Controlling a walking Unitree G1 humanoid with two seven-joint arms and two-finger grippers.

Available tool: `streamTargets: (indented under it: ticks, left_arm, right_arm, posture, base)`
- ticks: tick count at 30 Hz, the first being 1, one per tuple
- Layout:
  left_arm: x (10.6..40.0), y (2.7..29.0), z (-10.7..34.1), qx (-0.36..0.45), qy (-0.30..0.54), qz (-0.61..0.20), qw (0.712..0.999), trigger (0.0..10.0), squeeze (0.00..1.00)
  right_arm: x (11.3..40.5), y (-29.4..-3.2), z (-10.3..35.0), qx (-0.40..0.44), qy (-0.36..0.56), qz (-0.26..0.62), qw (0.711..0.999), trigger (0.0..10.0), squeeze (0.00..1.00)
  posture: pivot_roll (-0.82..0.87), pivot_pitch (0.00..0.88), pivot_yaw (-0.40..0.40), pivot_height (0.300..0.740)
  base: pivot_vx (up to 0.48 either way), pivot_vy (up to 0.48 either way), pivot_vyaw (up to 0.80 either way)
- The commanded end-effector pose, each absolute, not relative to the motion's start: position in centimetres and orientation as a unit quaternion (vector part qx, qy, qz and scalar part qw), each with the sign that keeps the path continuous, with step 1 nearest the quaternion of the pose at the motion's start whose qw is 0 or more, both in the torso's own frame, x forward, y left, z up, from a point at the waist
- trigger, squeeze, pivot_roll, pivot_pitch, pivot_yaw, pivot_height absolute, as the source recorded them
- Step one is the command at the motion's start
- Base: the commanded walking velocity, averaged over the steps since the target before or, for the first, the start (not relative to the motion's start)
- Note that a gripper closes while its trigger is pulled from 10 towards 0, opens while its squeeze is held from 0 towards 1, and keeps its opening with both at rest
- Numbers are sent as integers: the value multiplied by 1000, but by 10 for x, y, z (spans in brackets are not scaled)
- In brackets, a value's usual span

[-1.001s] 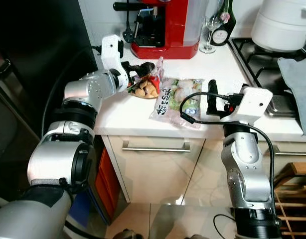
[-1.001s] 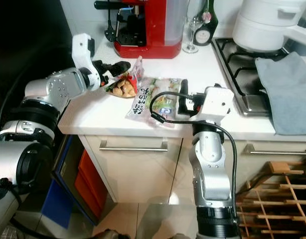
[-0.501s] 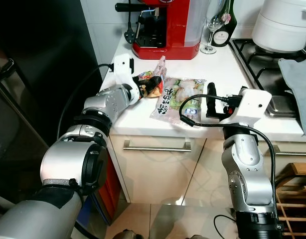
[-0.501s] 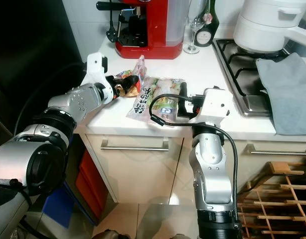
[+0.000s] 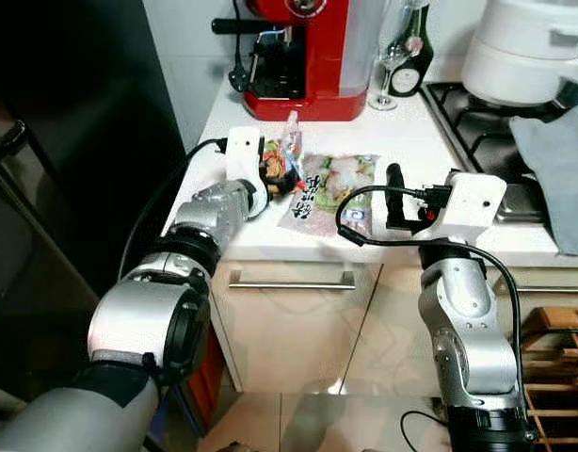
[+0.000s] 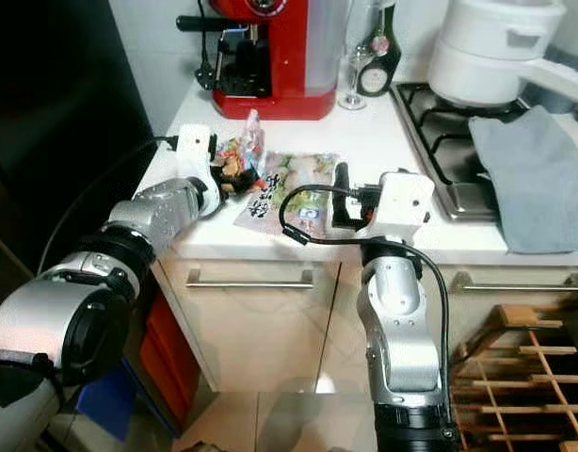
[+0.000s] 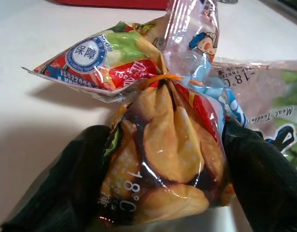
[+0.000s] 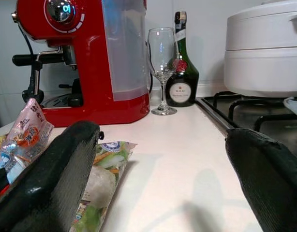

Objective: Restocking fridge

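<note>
Near the centre of the left eye view, a snack bag (image 7: 163, 145) sits between the open fingers of the left gripper (image 5: 281, 179) on the white counter (image 5: 411, 141). A frozen vegetable packet (image 5: 329, 188) lies just beside it. Right of centre, the right gripper (image 5: 394, 193) is held with fingers spread apart, empty, above the counter edge.

We see a clear snack bag (image 7: 163, 145) w/ red, green & blue print, golden-brown pieces inside. Veg packet (image 5: 329, 188): clear w/ green & white. Coffee machine (image 8: 85, 58) is glossy red, bottle (image 8: 181, 63) dark green, counter (image 5: 402, 141) white, towel (image 6: 529, 179) grey.
</note>
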State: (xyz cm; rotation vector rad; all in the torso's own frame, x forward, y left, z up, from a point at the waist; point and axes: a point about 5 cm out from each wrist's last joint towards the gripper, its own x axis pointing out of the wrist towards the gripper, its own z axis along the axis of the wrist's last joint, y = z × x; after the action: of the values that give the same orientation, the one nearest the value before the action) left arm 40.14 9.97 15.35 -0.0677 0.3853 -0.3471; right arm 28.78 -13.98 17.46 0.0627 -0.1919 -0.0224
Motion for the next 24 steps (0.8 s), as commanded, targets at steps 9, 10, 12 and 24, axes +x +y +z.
streamTargets:
  ticks: [9, 10, 12, 24]
  left_arm:
    - [382, 100, 110, -27, 277, -177, 944, 0, 0]
    - [382, 99, 110, -30, 275, -179, 944, 0, 0]
    - [382, 98, 110, -36, 271, -188, 943, 0, 0]
    - [402, 91, 164, -8, 144, -247, 958, 0, 0]
  right_arm:
    - [290, -134, 175, 34, -91, -1, 995, 10000, 0]
    - [290, -134, 175, 34, -90, 0, 995, 10000, 0]
    - [290, -134, 174, 34, -89, 0, 995, 10000, 0]
    - [292, -140, 171, 34, -85, -11, 996, 10000, 0]
  posture:
    - [-127, 0, 63, 740]
    - [-126, 0, 63, 740]
    - [-125, 0, 63, 740]
    - [-118, 0, 55, 740]
  base:
    - [0, 0, 0]
    - [0, 0, 0]
    - [0, 0, 0]
    - [0, 0, 0]
